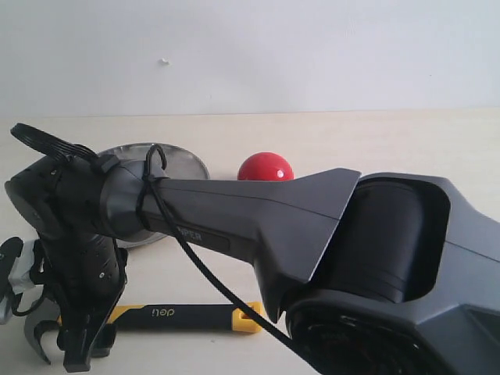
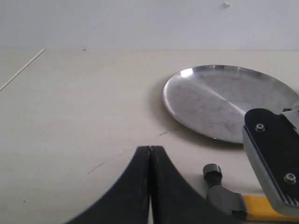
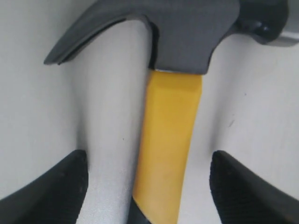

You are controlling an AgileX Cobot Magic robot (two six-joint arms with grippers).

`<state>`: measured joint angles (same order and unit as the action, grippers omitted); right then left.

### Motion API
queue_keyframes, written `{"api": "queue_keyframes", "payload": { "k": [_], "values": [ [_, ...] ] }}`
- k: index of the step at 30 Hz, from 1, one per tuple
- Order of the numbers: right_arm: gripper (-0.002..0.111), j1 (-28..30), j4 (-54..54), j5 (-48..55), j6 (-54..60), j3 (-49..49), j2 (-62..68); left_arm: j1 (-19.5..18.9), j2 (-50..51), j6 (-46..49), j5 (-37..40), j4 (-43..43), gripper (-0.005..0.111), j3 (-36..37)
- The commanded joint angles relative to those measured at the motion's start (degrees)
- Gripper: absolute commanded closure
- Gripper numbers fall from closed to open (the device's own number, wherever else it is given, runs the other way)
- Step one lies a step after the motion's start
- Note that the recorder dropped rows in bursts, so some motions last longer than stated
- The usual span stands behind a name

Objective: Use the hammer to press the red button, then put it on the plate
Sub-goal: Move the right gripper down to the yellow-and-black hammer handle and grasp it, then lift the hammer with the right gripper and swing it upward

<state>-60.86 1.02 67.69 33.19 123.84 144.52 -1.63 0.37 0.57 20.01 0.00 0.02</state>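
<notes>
Cream table [image 2: 70,116], white wall [image 2: 140,23]; left fingers [image 2: 133,186] together, right fingers [image 3: 51,191] apart astride hammer [image 3: 170,130].

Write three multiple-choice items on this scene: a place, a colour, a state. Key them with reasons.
1. Where does the small yellow-and-black-handled claw hammer lie?
A. on the pale table, apart from the round shiny steel plate
B. on the plate
C. held in the air
2. What colour is the glossy dome button?
A. green
B. blue
C. red
3. How does the right gripper stand?
A. shut on the handle
B. open, fingers either side of the hammer's yellow neck
C. shut on nothing
1 A: a gap of table shows between hammer and plate. 2 C: the dome is red. 3 B: gaps show between both fingers and the neck.
</notes>
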Motion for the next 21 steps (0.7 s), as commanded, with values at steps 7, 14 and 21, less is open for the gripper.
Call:
{"api": "queue_keyframes", "payload": {
  "k": [7, 14, 21],
  "values": [
    [0.052, -0.12, -0.06, -0.41, 0.63, 0.51, 1.54, -0.12, -0.37, 0.06, -0.23, 0.0, 0.107, -0.02],
    [0.097, -0.12, -0.06, -3.9, -0.37, 0.51, 1.54, -0.12, -0.37, 0.06, -0.23, 0.0, 0.107, -0.02],
    [0.108, -0.12, -7.8, -6.83, -19.09, 0.51, 0.81, -0.12, -0.37, 0.06, -0.23, 0.0, 0.107, -0.02]
  ]
}}
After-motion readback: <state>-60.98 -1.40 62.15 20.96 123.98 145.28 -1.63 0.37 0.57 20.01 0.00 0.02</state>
